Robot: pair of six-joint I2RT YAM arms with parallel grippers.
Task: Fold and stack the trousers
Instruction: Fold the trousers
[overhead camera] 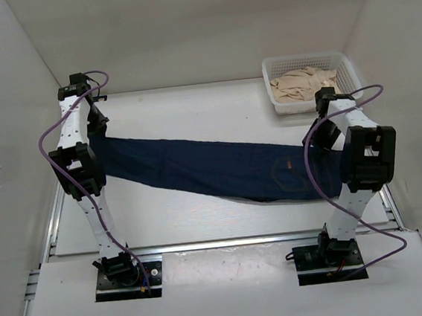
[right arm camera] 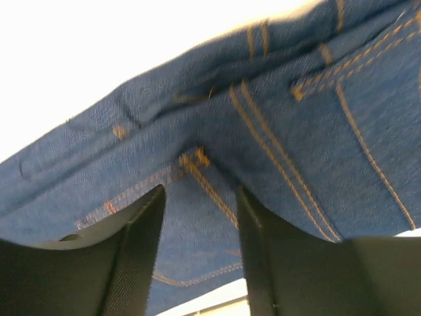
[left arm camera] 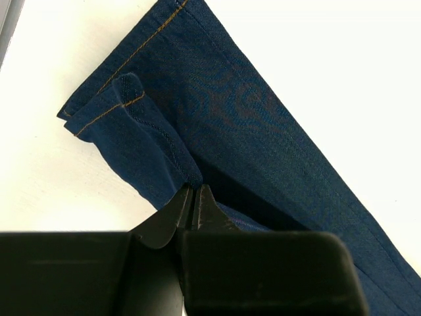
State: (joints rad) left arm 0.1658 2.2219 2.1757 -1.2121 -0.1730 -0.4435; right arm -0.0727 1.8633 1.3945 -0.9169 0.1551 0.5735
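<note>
Top view: the trousers (overhead camera: 212,169) are stretched across the table (overhead camera: 191,104) between the two arms, leg end at the left, waist end at the right. Left wrist view: the left gripper (left arm camera: 193,196) has its fingers pressed together, pinching a fold of denim just beside the leg hem (orange stitching visible). Right wrist view: the right gripper (right arm camera: 197,201) is open over the thick seamed denim near the waistband. A white basket (overhead camera: 341,61) holding beige cloth (overhead camera: 305,85) stands at the far right corner.
</note>
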